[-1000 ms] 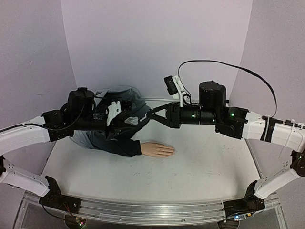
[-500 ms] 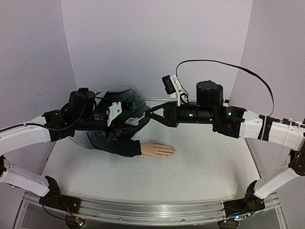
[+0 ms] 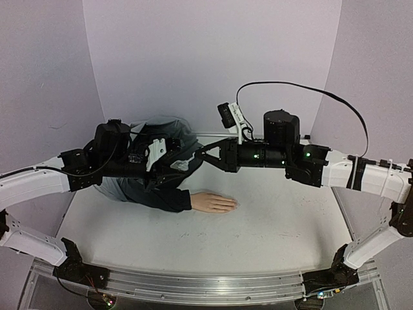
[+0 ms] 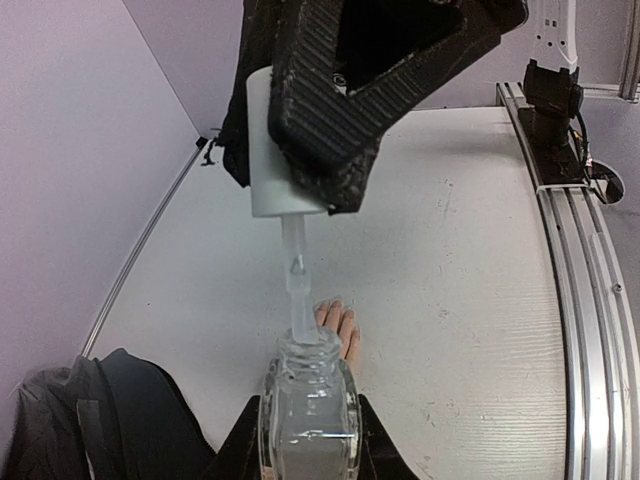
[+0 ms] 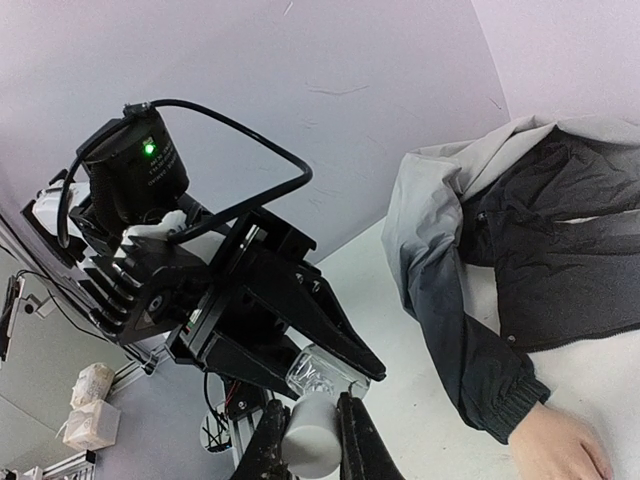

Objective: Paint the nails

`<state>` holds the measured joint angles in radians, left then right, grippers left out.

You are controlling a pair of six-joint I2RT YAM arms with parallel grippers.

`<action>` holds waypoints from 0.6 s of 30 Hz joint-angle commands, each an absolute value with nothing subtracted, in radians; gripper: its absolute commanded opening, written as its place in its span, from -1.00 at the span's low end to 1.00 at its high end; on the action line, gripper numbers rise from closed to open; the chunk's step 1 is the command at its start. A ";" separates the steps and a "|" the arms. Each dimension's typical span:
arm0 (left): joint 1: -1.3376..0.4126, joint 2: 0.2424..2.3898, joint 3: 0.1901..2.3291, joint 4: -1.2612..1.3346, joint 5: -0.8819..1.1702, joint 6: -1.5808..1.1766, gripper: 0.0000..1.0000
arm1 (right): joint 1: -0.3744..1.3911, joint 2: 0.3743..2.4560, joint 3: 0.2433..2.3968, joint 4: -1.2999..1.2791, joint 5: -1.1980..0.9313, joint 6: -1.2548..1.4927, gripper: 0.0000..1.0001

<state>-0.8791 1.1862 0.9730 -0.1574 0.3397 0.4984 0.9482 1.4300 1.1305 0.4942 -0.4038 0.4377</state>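
My left gripper (image 4: 306, 442) is shut on a clear glass bottle (image 4: 308, 405), held above the table. My right gripper (image 5: 312, 440) is shut on the bottle's white cap (image 5: 312, 432). The cap (image 4: 278, 150) hangs above the neck, and its translucent brush stem (image 4: 296, 290) reaches down into the bottle. The two grippers meet in the top view, left (image 3: 191, 159) and right (image 3: 205, 154). Below them the pale mannequin hand (image 3: 213, 202) lies flat, in a dark jacket sleeve (image 3: 161, 197). Its nails (image 4: 333, 305) peek out just behind the bottle neck.
The jacket (image 5: 540, 230) is heaped at the back left of the white table (image 3: 277, 219). A metal rail (image 3: 206, 285) runs along the near edge, and another (image 4: 555, 200) along the side. Lilac walls close off the back and both sides.
The right arm has shifted a little to the left, toward the left gripper. The left arm, the bottle and the mannequin hand have stayed put.
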 commanded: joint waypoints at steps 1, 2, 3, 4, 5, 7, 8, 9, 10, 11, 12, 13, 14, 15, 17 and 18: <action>-0.885 1.189 0.999 -0.112 0.357 0.492 -1.00 | 0.953 1.440 1.177 0.551 -0.420 0.432 -1.00; -0.885 1.188 0.997 -0.112 0.355 0.492 -1.00 | 0.953 1.442 1.177 0.552 -0.422 0.432 -1.00; -0.885 1.187 0.997 -0.112 0.355 0.492 -1.00 | 0.954 1.445 1.177 0.551 -0.426 0.432 -1.00; -0.885 1.187 0.996 -0.112 0.354 0.492 -1.00 | 0.955 1.448 1.177 0.551 -0.428 0.434 -1.00; -0.885 1.188 0.998 -0.112 0.356 0.492 -1.00 | 0.955 1.454 1.178 0.551 -0.431 0.436 -1.00; -0.885 1.190 0.999 -0.112 0.357 0.492 -1.00 | 0.959 1.465 1.182 0.551 -0.440 0.435 -1.00; -0.885 1.189 0.999 -0.112 0.357 0.492 -1.00 | 0.961 1.471 1.186 0.551 -0.442 0.436 -1.00; -0.885 1.189 0.998 -0.112 0.357 0.492 -1.00 | 0.964 1.477 1.188 0.551 -0.443 0.437 -1.00; -0.885 1.191 0.999 -0.112 0.359 0.492 -1.00 | 0.967 1.483 1.192 0.551 -0.444 0.436 -1.00; -0.885 1.192 0.998 -0.112 0.359 0.492 -1.00 | 0.967 1.489 1.196 0.551 -0.444 0.437 -1.00; -0.885 1.192 1.000 -0.112 0.359 0.492 -1.00 | 0.970 1.494 1.199 0.551 -0.443 0.437 -1.00; -0.885 1.191 1.000 -0.112 0.360 0.492 -1.00 | 0.971 1.498 1.199 0.551 -0.442 0.436 -1.00; -0.885 1.192 1.000 -0.112 0.360 0.492 -1.00 | 0.971 1.501 1.201 0.551 -0.441 0.436 -1.00; -0.885 1.191 1.000 -0.112 0.360 0.492 -1.00 | 0.971 1.505 1.203 0.549 -0.439 0.437 -1.00; -0.885 1.192 1.000 -0.112 0.360 0.492 -1.00 | 0.971 1.515 1.210 0.547 -0.438 0.438 -1.00; -0.885 1.192 1.000 -0.112 0.360 0.492 -1.00 | 0.972 1.524 1.218 0.542 -0.440 0.438 -1.00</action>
